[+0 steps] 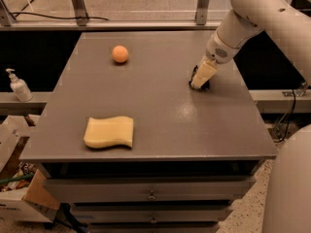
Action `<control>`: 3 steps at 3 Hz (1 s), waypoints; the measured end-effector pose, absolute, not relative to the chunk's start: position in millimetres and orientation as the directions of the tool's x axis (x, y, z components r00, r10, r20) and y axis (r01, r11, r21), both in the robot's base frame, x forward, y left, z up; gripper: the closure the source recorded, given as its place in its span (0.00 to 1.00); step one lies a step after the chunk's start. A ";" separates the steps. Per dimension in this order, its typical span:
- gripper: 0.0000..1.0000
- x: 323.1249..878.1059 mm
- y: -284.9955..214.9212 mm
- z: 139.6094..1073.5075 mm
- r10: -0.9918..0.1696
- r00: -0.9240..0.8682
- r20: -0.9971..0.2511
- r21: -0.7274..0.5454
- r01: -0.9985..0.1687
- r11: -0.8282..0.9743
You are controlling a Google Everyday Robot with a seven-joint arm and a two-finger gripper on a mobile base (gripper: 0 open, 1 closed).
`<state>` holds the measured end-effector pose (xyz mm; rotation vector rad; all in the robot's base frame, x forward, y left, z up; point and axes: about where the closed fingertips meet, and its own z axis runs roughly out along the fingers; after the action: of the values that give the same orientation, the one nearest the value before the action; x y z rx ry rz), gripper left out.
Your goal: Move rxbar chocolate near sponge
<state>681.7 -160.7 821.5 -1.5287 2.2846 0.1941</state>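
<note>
The rxbar chocolate (206,86) is a small black wrapper on the right side of the grey table (160,106). Only dark slivers of it show around the gripper. My gripper (201,78) is down at the table surface right on the bar, reached in from the upper right by the white arm (252,13). The sponge (109,132) is pale yellow with wavy edges. It lies flat near the front left of the table, far from the bar and the gripper.
An orange ball (120,54) sits at the table's back left. A white pump bottle (18,86) stands on a ledge to the left. Cardboard boxes (19,188) lie on the floor at the lower left. Drawers (150,194) run under the table top.
</note>
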 end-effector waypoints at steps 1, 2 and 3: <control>1.00 652.6 -150.5 849.7 -0.854 -0.274 -0.443 -0.083 -0.935 0.344; 1.00 607.9 -137.0 893.0 -0.833 -0.186 -0.521 -0.082 -0.961 0.266; 1.00 566.9 -121.8 925.4 -0.817 -0.099 -0.567 -0.089 -0.980 0.181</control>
<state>566.9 -121.8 925.4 -1.6833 1.9655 0.4292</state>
